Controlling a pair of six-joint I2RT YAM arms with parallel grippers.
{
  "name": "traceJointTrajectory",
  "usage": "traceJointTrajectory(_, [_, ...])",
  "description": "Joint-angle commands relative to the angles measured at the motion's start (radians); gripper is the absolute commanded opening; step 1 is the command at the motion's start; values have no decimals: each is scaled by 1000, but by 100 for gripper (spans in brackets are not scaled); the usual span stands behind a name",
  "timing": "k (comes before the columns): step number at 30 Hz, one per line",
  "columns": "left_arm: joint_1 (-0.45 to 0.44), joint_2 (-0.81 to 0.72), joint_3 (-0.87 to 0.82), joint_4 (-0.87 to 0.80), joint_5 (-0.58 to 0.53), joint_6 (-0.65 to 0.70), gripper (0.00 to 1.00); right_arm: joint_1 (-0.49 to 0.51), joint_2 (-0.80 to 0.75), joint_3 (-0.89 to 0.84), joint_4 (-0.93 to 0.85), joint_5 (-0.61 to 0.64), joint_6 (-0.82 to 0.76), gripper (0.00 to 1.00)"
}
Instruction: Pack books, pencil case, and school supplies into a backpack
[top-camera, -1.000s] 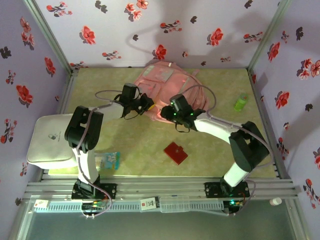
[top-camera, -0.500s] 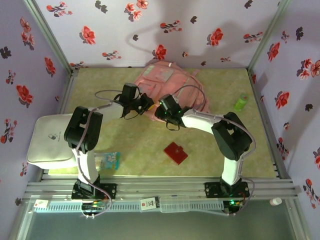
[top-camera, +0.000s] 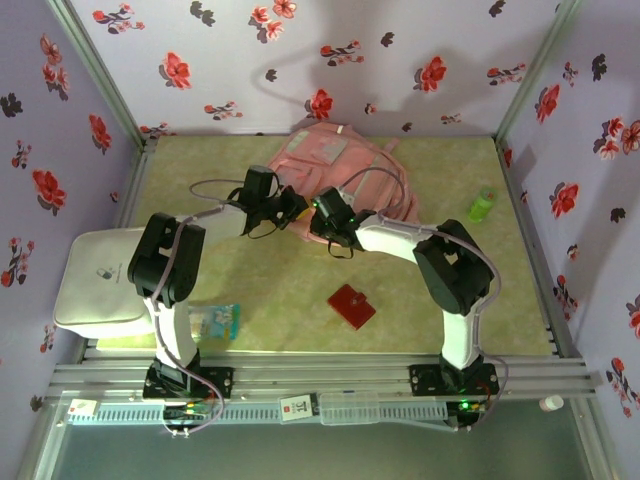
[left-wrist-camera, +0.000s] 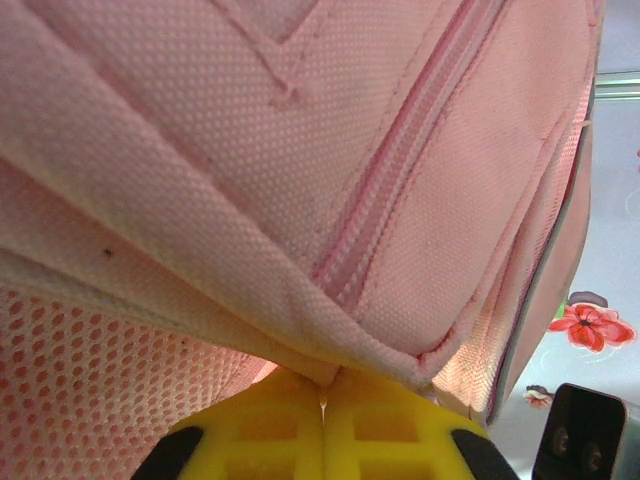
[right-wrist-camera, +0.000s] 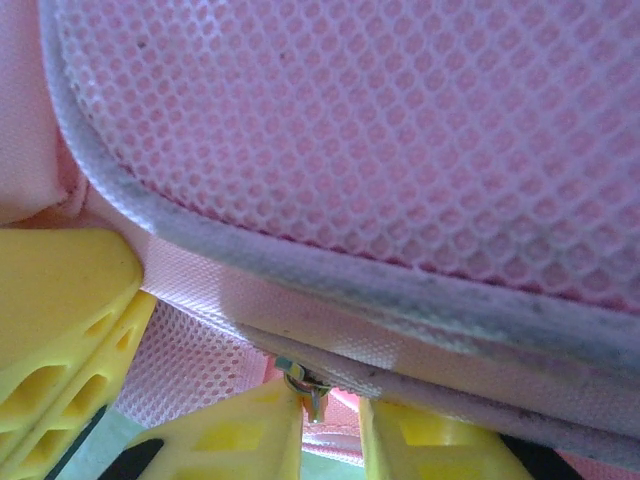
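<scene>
seen from above, both arms are reached forward and bent inward so that the left gripper (top-camera: 296, 211) and right gripper (top-camera: 317, 217) meet, almost touching, at the near edge of the pink backpack (top-camera: 345, 165), with a red square piece (top-camera: 351, 305) well apart in front, a blue packet (top-camera: 216, 320) by the left arm's base and a white case (top-camera: 98, 285) whose logo is too small to be read. closer detail is given by the wrist cameras: the left gripper's yellow fingers (left-wrist-camera: 260, 430) are pressed together on a fold of backpack fabric, while the right gripper's fingers (right-wrist-camera: 240, 435) are held a narrow gap apart, a small metal zip pull (right-wrist-camera: 305, 385) at their tips.
</scene>
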Motion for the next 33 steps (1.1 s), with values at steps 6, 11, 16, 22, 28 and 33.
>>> traceJointTrajectory(6, [-27, -45, 22, -2, 44, 38, 0, 3, 33, 58, -19, 94, -50, 18])
traceJointTrajectory(11, [-27, -44, 18, -1, 44, 38, 0, 3, 33, 63, -21, 126, -78, 15])
traceJointTrajectory(16, [-26, -42, 14, -1, 39, 41, 0, 3, 9, 47, -38, 132, -100, 8])
traceJointTrajectory(22, [-16, -31, 13, -31, 5, 65, 0, 2, -87, -51, -95, 167, -103, 6])
traceJointTrajectory(28, [-9, -21, 13, -51, -12, 91, 0, -6, -193, -172, -172, 263, -80, 6])
traceJointTrajectory(33, [-7, -15, 18, -56, -11, 97, 0, -22, -219, -214, -184, 279, -95, 7])
